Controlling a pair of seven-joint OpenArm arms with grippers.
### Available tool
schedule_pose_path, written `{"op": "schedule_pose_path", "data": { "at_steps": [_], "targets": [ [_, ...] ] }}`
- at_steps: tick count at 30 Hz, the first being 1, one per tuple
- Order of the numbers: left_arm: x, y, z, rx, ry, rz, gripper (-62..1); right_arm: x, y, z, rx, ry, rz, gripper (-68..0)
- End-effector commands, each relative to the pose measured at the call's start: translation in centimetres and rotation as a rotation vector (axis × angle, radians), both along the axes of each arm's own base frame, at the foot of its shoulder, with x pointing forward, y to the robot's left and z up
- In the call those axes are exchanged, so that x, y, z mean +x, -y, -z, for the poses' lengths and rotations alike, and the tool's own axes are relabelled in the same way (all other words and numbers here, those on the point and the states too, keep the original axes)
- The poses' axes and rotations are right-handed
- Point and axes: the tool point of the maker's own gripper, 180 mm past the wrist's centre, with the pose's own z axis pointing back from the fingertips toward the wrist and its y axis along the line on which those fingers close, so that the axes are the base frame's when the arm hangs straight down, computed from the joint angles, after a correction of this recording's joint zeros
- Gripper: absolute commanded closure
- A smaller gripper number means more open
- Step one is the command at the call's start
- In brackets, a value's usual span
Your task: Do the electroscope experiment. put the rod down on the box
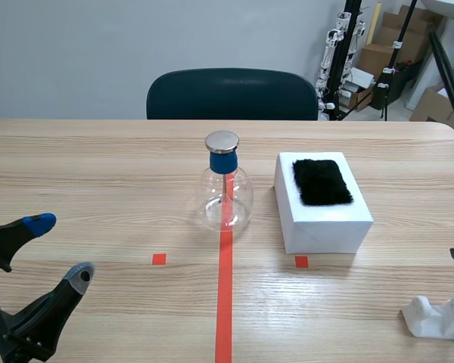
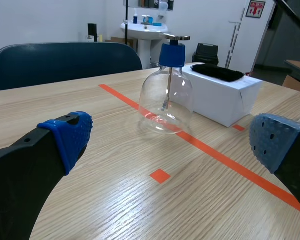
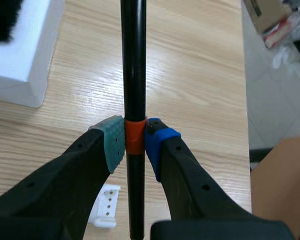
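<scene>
In the scene view, the left gripper [image 1: 59, 249] sits at 8 o'clock on the table [image 1: 98, 166], its jaws wide apart with nothing between them. The glass electroscope flask [image 1: 225, 193] stands on the red tape line near the middle. The white box [image 1: 325, 219] is just beside it at 3 o'clock, with a black fur pad [image 1: 321, 181] on top. A white plastic piece [image 1: 439, 318] lies at 5 o'clock from the box.

In the left wrist view, the flask stands at 12 o'clock ahead of the spread fingers, and the box is at 1 o'clock.

In the right wrist view, the right gripper [image 3: 135, 141] is clamped on the black rod [image 3: 133, 60] at its orange band. The rod runs from 12 to 6 above the table. The box lies at 10 o'clock, apart from the rod.
</scene>
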Motion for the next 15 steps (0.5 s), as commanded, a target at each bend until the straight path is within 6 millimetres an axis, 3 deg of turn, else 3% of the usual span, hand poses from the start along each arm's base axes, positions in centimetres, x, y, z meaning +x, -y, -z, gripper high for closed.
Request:
{"op": "schedule_pose_path", "data": {
  "at_steps": [1,15],
  "targets": [
    [0.3,-0.4,-0.8,-0.016,0.026,-0.009,-62.3,1.1,0.0,-1.4,0.004,0.006,-0.001,0.0],
    [0.3,-0.4,-0.8,-0.016,0.026,-0.009,-62.3,2.5,-0.2,-0.6,0.171,-0.262,0.092,0.0]
  ]
}}
